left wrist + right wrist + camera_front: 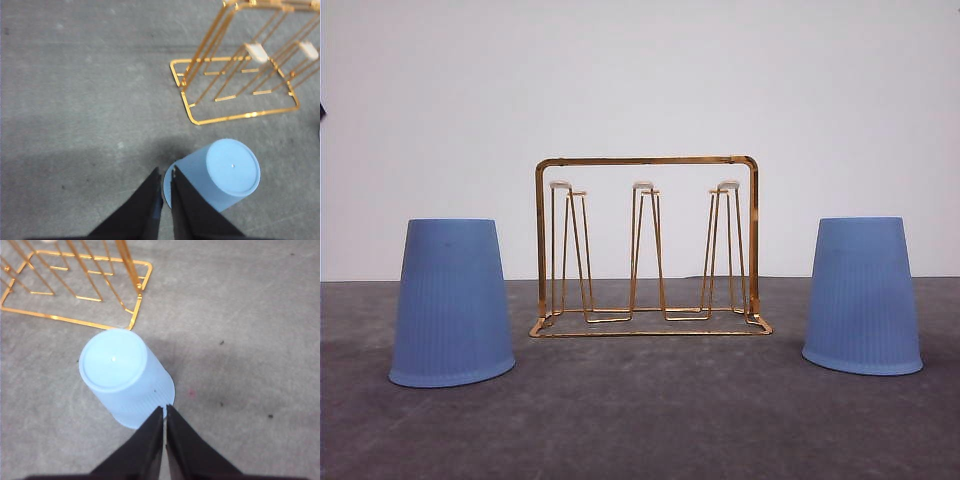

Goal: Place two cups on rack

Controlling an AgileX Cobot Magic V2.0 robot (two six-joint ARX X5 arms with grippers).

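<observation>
Two ribbed, tapered blue cups (452,303) (863,296) flank the gold wire rack (647,245); both end effectors (165,187) (164,422) clenched, empty.

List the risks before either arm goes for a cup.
Both light-blue ribbed plastic cups stand upside down, so their tapered walls may slip from the fingers. The left gripper and right gripper look shut; they must open first. The thin gold wire rack could shift if nudged.

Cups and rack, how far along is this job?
Nothing is done yet: both cups stand upside down on the table, one each side of the rack, whose prongs are bare. Both end effectors are shut, empty, above the cups. Both placements remain.
</observation>
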